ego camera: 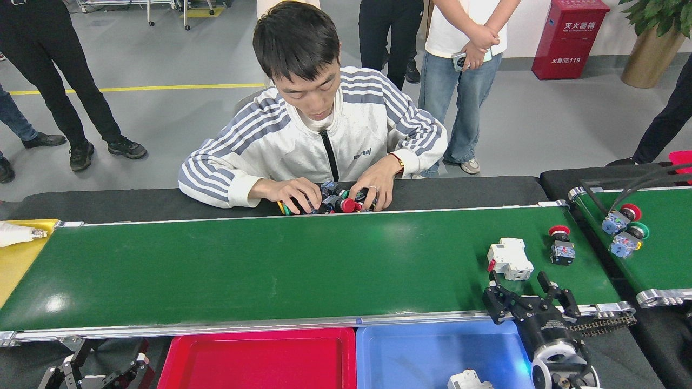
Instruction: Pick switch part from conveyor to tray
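Conveyor (270, 270): two switch parts (509, 259)

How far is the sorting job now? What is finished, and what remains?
Done: one white part already lies in the blue tray. In hand: the open right gripper hovers just short of the white switch part on the conveyor, not gripping. Left: that part and the red-capped button switch. The red tray holds nothing.

Seated person (330, 124), fire cabinet (569, 39), potted plant (651, 38).
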